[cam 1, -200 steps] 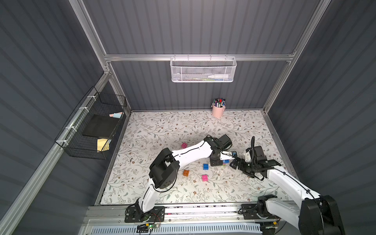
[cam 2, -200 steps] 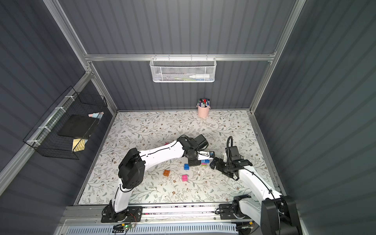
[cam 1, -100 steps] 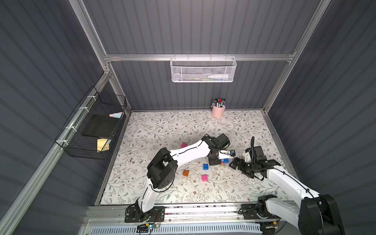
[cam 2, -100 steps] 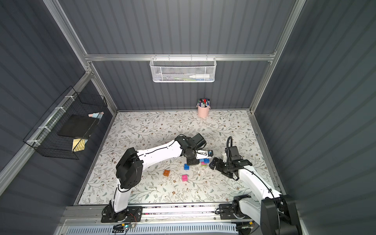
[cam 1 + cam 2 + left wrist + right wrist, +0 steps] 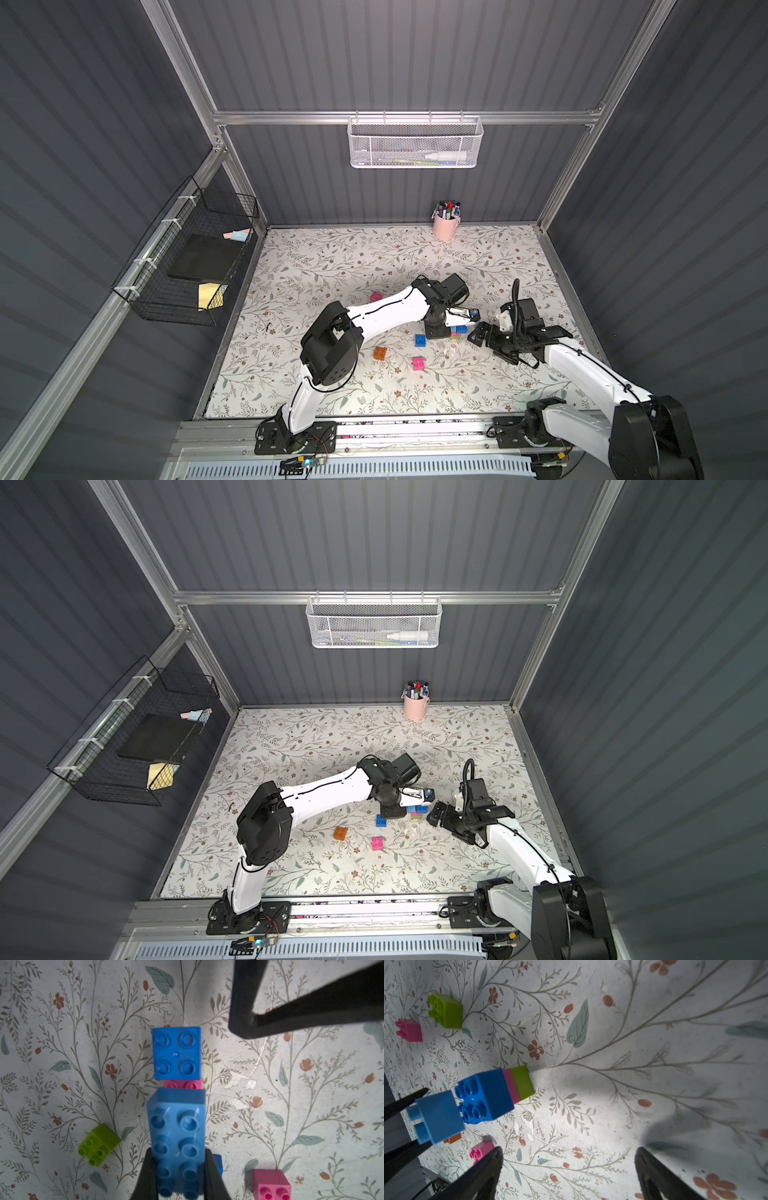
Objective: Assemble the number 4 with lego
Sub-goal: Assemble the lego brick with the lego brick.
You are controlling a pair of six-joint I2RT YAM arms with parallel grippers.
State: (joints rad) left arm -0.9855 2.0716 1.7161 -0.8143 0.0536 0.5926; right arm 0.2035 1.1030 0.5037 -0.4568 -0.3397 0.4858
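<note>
Blue plastic fills my left gripper (image 5: 178, 1153): its jaws are clamped on the sides of the long blue brick (image 5: 176, 1126). I hold the brick raised by the top of the stack (image 5: 500, 1088), a blue square on pink on lime green, standing right of the middle of the mat (image 5: 332, 257). Whether brick and stack touch I cannot tell. My right gripper (image 5: 569, 1153) gapes wide, holding nothing, just beside the stack toward the mat's right edge. Loose toward the front edge lie an orange brick (image 5: 380, 353), a blue square brick (image 5: 420, 340) and a pink brick (image 5: 418, 363).
</note>
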